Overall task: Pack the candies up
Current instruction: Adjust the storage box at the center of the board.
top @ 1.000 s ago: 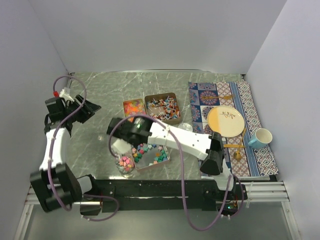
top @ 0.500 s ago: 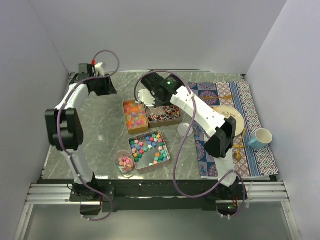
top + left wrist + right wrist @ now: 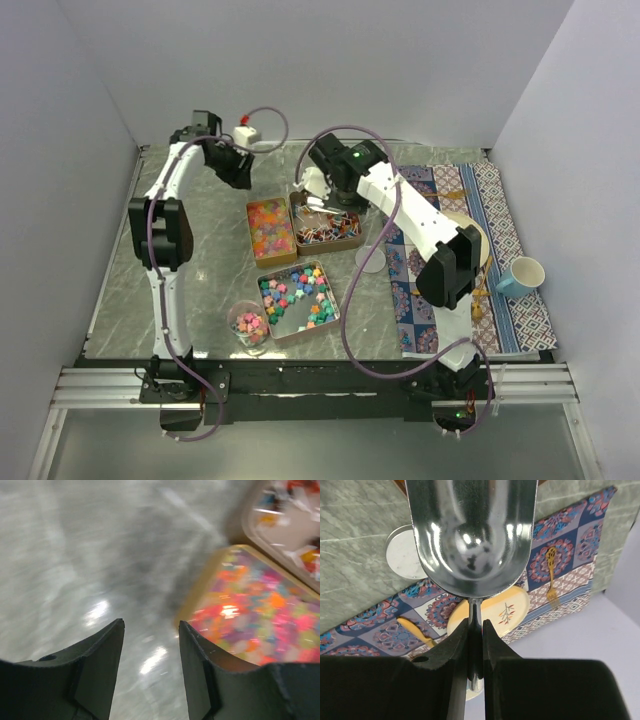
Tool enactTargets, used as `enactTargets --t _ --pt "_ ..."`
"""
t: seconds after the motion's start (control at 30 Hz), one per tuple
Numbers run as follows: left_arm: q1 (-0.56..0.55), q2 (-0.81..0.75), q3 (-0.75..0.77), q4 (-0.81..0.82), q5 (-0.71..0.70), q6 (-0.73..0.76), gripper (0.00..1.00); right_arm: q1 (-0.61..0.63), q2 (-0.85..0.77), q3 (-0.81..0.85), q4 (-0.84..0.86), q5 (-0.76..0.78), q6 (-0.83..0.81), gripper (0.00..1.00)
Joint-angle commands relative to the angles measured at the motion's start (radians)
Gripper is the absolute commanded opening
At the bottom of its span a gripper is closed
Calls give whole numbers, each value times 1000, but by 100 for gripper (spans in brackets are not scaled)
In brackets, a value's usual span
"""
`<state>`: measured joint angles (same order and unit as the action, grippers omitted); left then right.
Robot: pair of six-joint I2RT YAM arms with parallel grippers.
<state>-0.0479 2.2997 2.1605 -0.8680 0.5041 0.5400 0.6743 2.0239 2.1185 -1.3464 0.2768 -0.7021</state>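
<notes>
The right jaws, clamped on the empty scoop (image 3: 472, 535), have swung over the wrapped candies (image 3: 335, 232), ready to load. The left jaws stand apart, with blurred orange-pink candies (image 3: 260, 610) seemingly just to their right.

The green marbled bench (image 3: 200, 270) carries three open bronze tins (image 3: 305, 338), a small glass jar (image 3: 249, 326), a round lid (image 3: 371, 260) and a patterned placemat (image 3: 520, 300) on its right side.

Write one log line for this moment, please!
left gripper: open, empty, near orange-pink candies | right gripper: shut on scoop | scoop: looks empty
</notes>
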Motion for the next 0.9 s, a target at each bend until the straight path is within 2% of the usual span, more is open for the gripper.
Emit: enactTargets --t 0.0,0.17,0.53,0.63,0.67,0.77,0.87 --pt "-50 9 18 -95 169 106 53 -38 -57 9 9 -34 50 0" --pt "-92 33 2 -117 174 135 53 -59 -54 23 10 -44 56 0" --pt "-116 84 -48 -53 4 92 44 -79 -31 55 9 -53 59 0" --pt "-115 79 -54 -2 -36 25 36 -76 -34 54 10 -59 58 0" --pt "-115 76 -56 4 -51 9 29 -74 -37 54 12 -63 55 0" --pt "-106 49 -85 20 -67 -63 17 -56 -40 54 7 -53 15 0" --pt "-89 -12 -172 34 -98 -168 11 -9 -48 29 26 -10 -51 0"
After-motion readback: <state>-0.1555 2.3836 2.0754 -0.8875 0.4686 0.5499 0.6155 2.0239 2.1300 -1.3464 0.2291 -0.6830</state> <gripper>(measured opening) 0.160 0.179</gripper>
